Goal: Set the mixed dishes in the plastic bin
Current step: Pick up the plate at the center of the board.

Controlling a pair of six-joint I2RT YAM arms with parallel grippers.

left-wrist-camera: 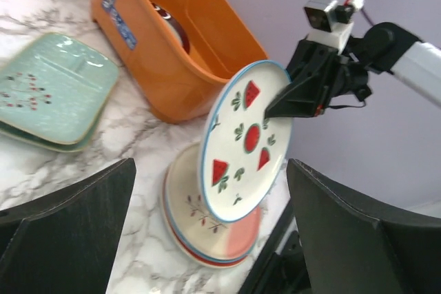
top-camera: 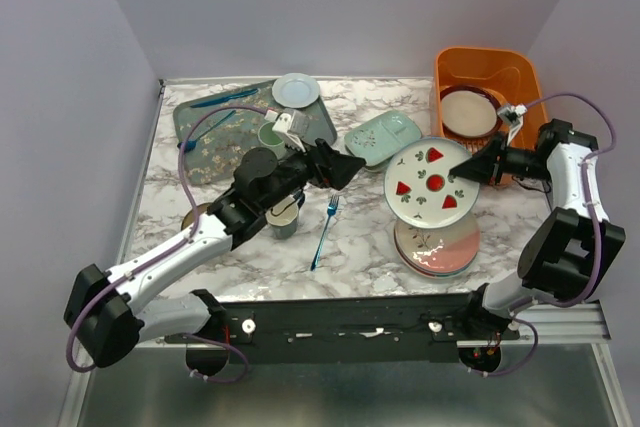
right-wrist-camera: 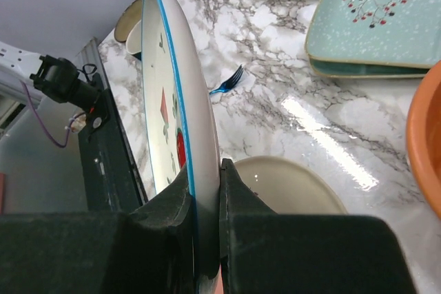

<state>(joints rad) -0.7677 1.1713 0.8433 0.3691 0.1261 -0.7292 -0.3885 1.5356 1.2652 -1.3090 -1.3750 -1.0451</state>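
The right gripper [top-camera: 463, 173] is clamped on the rim of a round white ceramic plate with red watermelon marks and a blue edge [top-camera: 428, 185]. It holds the plate tilted above a stack of round plates [top-camera: 438, 249] at the lower right of the marbled surface [top-camera: 360, 247]. The deep orange plastic bin [top-camera: 443, 82] sits at the upper right, with a red-rimmed round plate [top-camera: 470, 113] inside. The left gripper [top-camera: 352, 167], mid-frame, has its jaws spread wide and holds nothing. A pale-green rectangular divided dish [top-camera: 383, 137] lies just above it.
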